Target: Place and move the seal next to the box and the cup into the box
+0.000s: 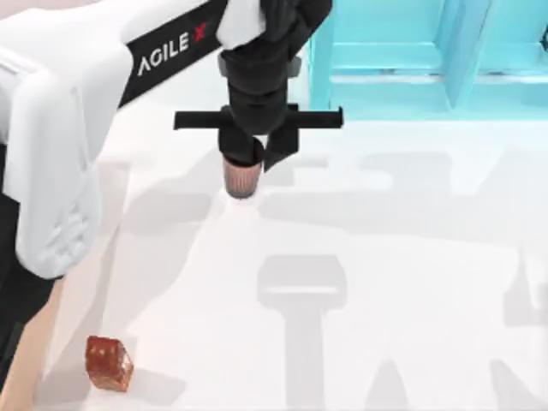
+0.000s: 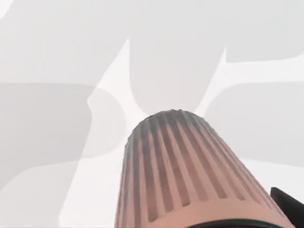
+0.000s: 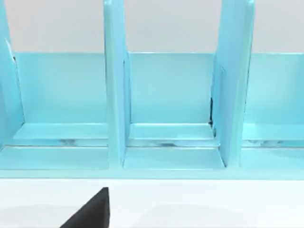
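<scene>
Left gripper [image 1: 250, 158]: it hangs over the far middle of the table, and its two fingers are closed on the top of the cup.
Cup [image 1: 242, 178]: it points down from my left gripper, above the white table, with its ribbed sides showing. In the left wrist view the cup [image 2: 183, 171] is very close and I see its ribs and its round bottom.
Seal [image 1: 109, 363]: it sits on the table near the front left corner, well apart from the cup.
Table [image 1: 411, 282]: it is white, with grey shadows of my arms on it.
Shelf [image 1: 411, 51]: it is turquoise and stands at the far right of the table. In the right wrist view the shelf [image 3: 166, 104] has open slots side by side.
Right gripper: I cannot tell how it stands.
</scene>
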